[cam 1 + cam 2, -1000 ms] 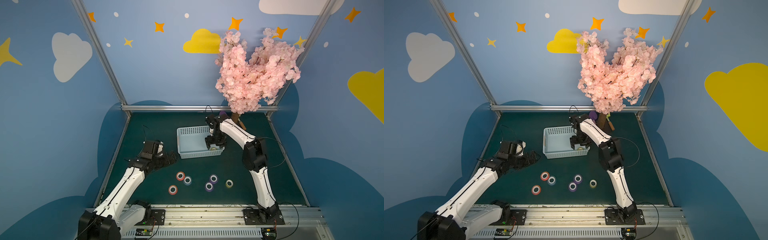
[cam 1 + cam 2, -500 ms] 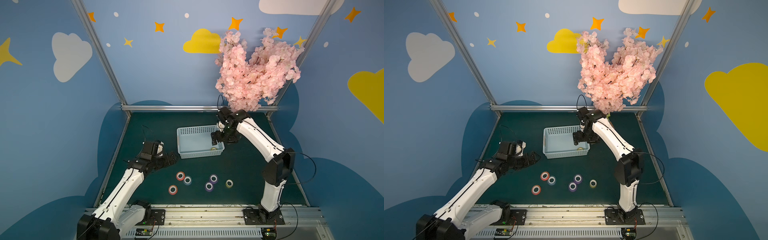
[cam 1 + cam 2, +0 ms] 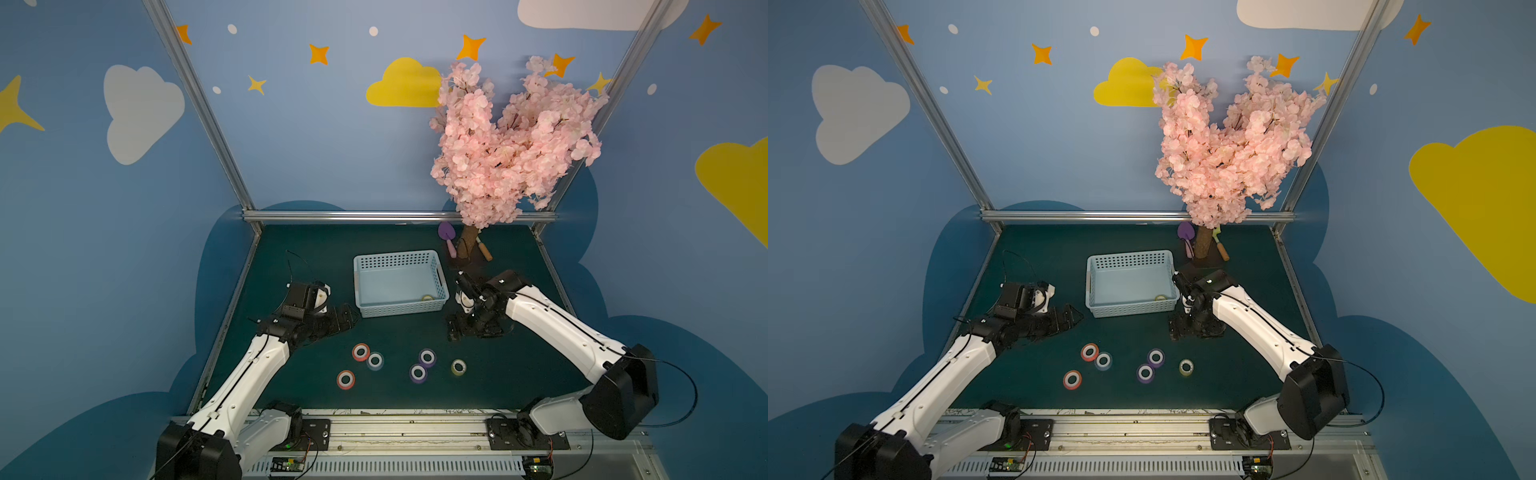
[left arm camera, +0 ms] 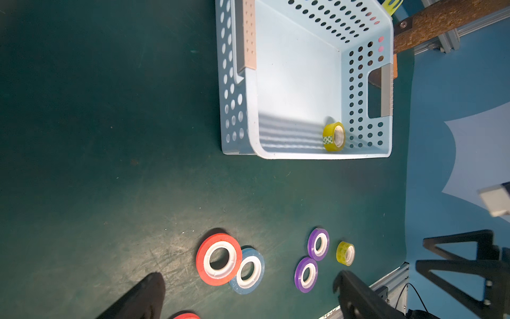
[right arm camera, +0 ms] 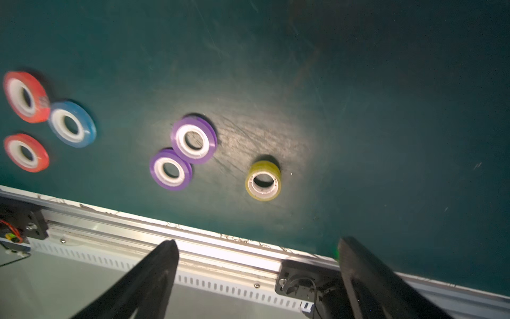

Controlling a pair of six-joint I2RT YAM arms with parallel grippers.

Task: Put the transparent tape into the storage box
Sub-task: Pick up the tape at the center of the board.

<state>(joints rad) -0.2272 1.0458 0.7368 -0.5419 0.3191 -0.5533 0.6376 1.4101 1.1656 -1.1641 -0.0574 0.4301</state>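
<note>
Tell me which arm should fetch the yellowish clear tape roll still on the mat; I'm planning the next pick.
Right, probably. The right gripper hangs open and empty close to the tape roll, on its side. The left gripper sits farther away, beyond the purple rolls.

The storage box (image 3: 401, 259) sits mid-tabletop (image 3: 307, 257), toward the back. One tape roll (image 3: 427, 297) is inside it, tucked into the near right corner. Six more lie on the tabletop in front of the box: a left pair (image 3: 360, 352) touching each other, a lone roll (image 3: 345, 379) nearer the front edge, a middle pair (image 3: 427, 357) also touching, and a single roll (image 3: 458, 367) to their right. The tree (image 3: 467, 245) stands behind the box's right end. The left gripper (image 3: 343, 318) is just off the box's near left corner, and the right gripper (image 3: 455, 330) is off its near right corner.
</note>
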